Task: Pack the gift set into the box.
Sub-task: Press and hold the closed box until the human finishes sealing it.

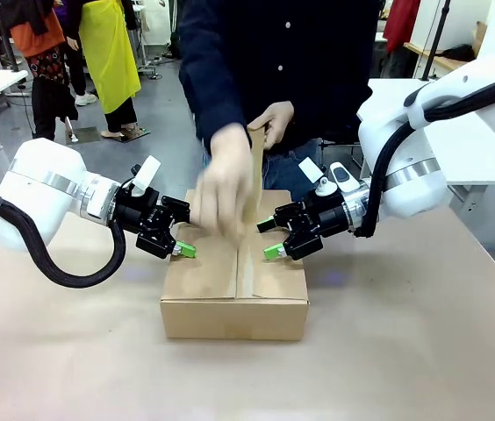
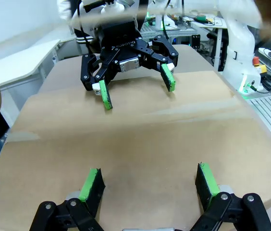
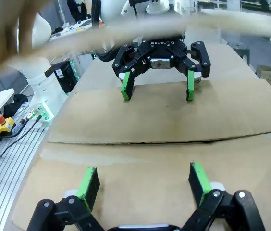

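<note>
The box (image 1: 234, 298) was placed at the centre of the table (image 1: 423, 351), with its two long flaps folded down flat and meeting along a centre seam. The gift set could not be seen; it was judged to be already inside, beneath the closed flaps.

The left gripper (image 1: 182, 249) was positioned at the 9 o'clock edge of the box top, and the right gripper (image 1: 273, 252) at the 3 o'clock edge. Both claws were spread wide and nothing was held between the green pads (image 2: 93, 183). This low, facing placement was judged to serve to keep each flap pressed flat.

The person's hand (image 1: 224, 189), blurred, was held over the seam at 12 o'clock, where a raised strip of packing tape was gripped by the person's other hand (image 1: 276, 118). These hands occupied the space between the grippers, so any inward travel was obstructed.
</note>
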`<state>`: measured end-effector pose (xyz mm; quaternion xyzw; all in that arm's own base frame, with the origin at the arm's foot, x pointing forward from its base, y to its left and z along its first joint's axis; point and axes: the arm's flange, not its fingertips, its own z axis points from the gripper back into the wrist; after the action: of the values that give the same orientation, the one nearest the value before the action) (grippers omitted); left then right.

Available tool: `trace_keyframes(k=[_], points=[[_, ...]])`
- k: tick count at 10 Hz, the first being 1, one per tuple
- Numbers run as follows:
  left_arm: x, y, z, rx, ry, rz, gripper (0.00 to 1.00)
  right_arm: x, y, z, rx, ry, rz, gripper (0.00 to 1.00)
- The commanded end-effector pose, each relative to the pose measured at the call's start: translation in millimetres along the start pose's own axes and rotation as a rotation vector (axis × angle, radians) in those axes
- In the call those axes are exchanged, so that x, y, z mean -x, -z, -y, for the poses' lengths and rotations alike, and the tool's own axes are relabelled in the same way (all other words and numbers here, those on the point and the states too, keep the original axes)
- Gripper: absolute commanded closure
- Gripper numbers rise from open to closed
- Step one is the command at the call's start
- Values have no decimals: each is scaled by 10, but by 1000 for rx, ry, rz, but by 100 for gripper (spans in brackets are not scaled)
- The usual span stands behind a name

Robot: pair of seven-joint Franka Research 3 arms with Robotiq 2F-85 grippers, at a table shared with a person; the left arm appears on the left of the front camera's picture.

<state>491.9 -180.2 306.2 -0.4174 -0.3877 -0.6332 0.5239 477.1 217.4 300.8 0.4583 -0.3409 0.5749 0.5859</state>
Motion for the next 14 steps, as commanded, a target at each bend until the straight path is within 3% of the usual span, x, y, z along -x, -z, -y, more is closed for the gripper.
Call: trace_keyframes(k=[1,14], points=[[14,9,6,-2,5,-2,0,37,9,-3,3,9,-1,0],[14,9,6,-2,5,-2,0,37,9,-3,3,9,-1,0]])
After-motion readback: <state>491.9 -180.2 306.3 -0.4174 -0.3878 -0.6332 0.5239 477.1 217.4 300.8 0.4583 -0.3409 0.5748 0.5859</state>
